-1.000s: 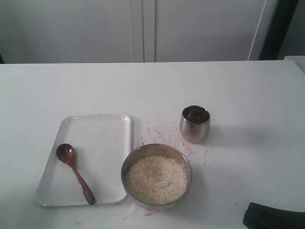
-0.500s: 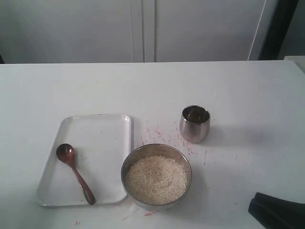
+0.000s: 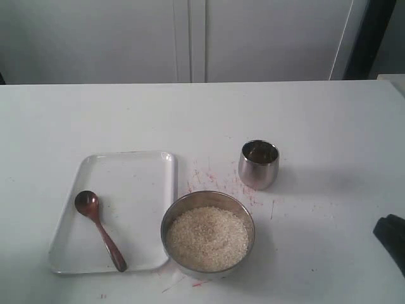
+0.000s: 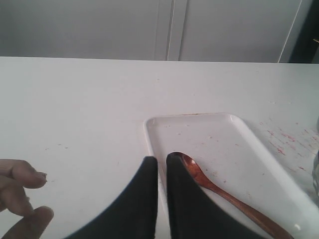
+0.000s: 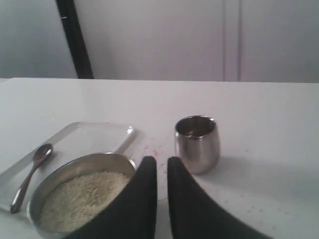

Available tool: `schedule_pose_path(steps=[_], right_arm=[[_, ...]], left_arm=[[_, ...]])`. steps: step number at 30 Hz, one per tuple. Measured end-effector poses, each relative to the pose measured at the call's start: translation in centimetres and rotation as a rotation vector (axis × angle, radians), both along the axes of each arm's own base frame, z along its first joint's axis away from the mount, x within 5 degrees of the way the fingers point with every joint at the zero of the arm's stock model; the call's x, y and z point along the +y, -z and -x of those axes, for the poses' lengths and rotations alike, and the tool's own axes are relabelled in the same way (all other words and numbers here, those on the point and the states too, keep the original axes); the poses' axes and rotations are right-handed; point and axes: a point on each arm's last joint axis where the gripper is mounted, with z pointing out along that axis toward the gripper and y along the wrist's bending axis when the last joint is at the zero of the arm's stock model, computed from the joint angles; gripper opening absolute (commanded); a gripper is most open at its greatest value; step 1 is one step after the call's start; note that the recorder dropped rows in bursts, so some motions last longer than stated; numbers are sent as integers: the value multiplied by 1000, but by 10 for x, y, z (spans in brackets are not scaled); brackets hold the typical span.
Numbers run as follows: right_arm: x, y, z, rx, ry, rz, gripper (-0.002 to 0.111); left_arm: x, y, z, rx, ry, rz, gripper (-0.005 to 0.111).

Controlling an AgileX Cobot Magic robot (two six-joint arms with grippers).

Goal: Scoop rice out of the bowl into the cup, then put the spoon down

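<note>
The dark wooden spoon (image 3: 100,229) lies loose on a white tray (image 3: 136,171), its oval bowl toward the far side. To the tray's right, the wide steel bowl (image 3: 207,194) holds white rice (image 3: 207,237). Behind it and a little right stands the small steel cup (image 3: 259,164). My left gripper (image 4: 162,159) is slightly open and holds nothing; it hovers at the tray's edge beside the spoon (image 4: 224,194). My right gripper (image 5: 162,159) is shut and holds nothing, short of the bowl (image 5: 84,162) and cup (image 5: 197,143). In the exterior view it shows only at the right edge (image 3: 392,244).
A person's fingers (image 4: 20,194) rest on the table to the left of my left gripper. Pink specks mark the white tabletop (image 3: 215,177) between tray, bowl and cup. White cabinet doors (image 3: 190,38) stand behind the table.
The dark right arm has slid from the bottom right corner of the exterior view up to its right edge. Spoon, bowl and cup have not moved.
</note>
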Motion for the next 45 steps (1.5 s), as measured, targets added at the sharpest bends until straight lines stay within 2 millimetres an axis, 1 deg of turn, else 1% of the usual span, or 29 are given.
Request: schedule_pose_path(steps=[8, 23, 35, 45], right_arm=[[-14, -5, 4, -86, 210, -20, 9], [-25, -6, 4, -92, 415, -12, 9], [-30, -6, 4, -93, 490, -8, 9], [-30, -6, 4, -93, 492, -8, 9]], left_arm=[[0, 0, 0, 0, 0, 0, 14], [0, 0, 0, 0, 0, 0, 14], [0, 0, 0, 0, 0, 0, 14], [0, 0, 0, 0, 0, 0, 14]])
